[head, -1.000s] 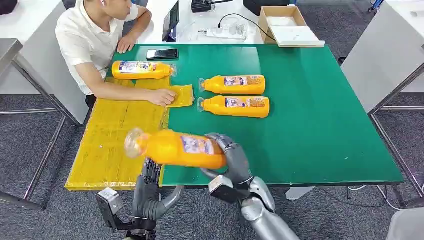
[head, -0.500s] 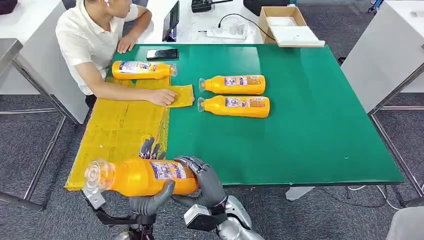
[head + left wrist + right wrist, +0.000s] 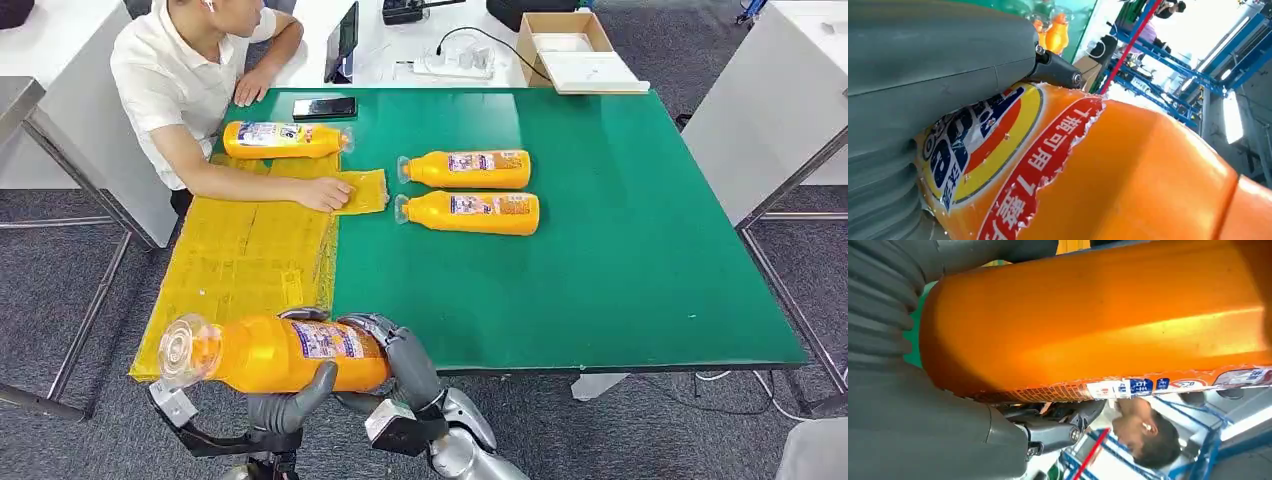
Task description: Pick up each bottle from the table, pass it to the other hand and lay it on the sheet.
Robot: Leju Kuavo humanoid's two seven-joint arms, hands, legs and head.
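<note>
Your left hand (image 3: 290, 405) and right hand (image 3: 395, 350) both grip the orange bottle (image 3: 270, 352), held tilted off the desk's (image 3: 620, 250) near edge, cap pointing left, just short of the yellow sheet (image 3: 240, 260).

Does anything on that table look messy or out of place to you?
Mostly tidy. The yellow sheet is wrinkled, and a person's hand presses on its corner flap. One bottle lies on its far end; two more wait on the green table. Nothing spilled or visibly damaged.
</note>
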